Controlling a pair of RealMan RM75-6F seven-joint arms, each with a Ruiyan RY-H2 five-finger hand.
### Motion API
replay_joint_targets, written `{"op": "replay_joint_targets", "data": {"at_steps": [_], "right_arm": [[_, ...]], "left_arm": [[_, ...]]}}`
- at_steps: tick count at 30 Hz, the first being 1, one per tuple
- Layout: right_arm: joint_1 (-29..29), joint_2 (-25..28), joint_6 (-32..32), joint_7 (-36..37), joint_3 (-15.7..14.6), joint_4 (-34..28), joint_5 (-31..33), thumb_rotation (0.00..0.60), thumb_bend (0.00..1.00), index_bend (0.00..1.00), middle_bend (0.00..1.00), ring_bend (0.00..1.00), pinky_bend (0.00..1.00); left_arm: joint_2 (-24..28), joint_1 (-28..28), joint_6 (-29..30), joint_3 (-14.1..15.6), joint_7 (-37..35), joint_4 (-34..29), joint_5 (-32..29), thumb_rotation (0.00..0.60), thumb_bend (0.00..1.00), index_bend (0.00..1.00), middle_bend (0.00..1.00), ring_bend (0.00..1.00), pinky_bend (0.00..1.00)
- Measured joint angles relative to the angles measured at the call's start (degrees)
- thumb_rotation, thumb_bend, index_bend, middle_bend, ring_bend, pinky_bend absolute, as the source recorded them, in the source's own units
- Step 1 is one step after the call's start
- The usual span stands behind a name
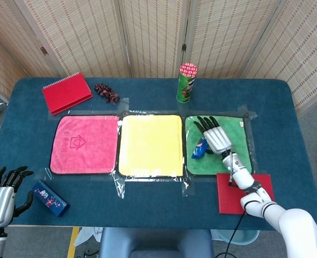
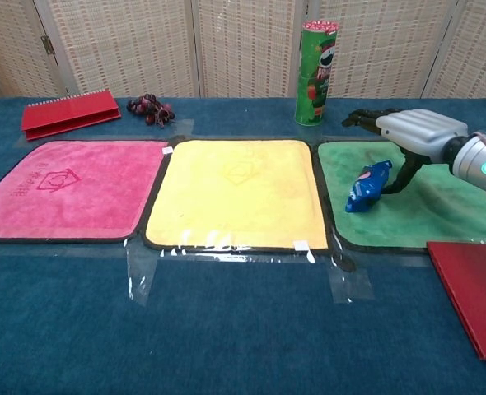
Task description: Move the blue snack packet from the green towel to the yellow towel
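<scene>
The blue snack packet (image 1: 200,148) (image 2: 367,185) lies on the left part of the green towel (image 1: 239,158) (image 2: 441,210). My right hand (image 1: 215,135) (image 2: 412,132) hovers just over it, fingers spread toward the far side and the thumb reaching down beside the packet's right end. Nothing is gripped. The yellow towel (image 1: 150,145) (image 2: 235,189) lies bare in the middle, directly left of the green one. My left hand (image 1: 2,196) is held above the table's near left corner, fingers apart and holding nothing.
A green chip can (image 1: 186,82) (image 2: 317,72) stands behind the gap between the yellow and green towels. A pink towel (image 1: 85,144), a red notebook (image 1: 67,92) and a dark beaded bunch (image 1: 106,92) are on the left. A red book (image 1: 244,192) (image 2: 478,296) and a blue box (image 1: 50,198) lie at the front.
</scene>
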Motion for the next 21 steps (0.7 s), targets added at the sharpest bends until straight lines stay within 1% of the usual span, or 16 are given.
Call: {"op": "replay_joint_targets", "data": {"at_steps": [5,10,15,18,21], "right_arm": [[1.7,-0.4,1.4,-1.3,1.1,-3.9,-0.3,0.600,0.14,0.00,0.00,0.00,0.00],[3.5,-0.3,2.5,-4.1,2.3,-9.5,-0.6,0.600,0.14,0.00,0.00,0.00,0.00],[3.9,2.1,3.5,-8.5,2.9,-15.6,-0.4,0.600,0.14,0.00,0.00,0.00,0.00],[3.5,4.4,2.9,-11.1,3.0,-16.9,0.8,0.600,0.14,0.00,0.00,0.00,0.00],[3.2,5.6,1.1,-12.2,3.0,-16.6,2.4,0.600,0.14,0.00,0.00,0.00,0.00]], "left_arm": [[0.1,0.3,0.3,0.1,-0.5,0.2,-0.1,0.600,0.51,0.28,0.21,0.20,0.03],[0.3,0.6,0.5,0.1,-0.9,0.5,-0.2,0.600,0.51,0.28,0.21,0.20,0.03],[0.4,0.8,0.8,0.2,-1.2,0.6,0.0,0.600,0.51,0.28,0.21,0.20,0.03],[0.3,0.7,0.6,0.3,-1.2,0.6,0.1,0.600,0.51,0.28,0.21,0.20,0.03],[0.3,0.6,0.5,0.3,-0.9,0.4,0.4,0.600,0.51,0.28,0.21,0.20,0.03]]}}
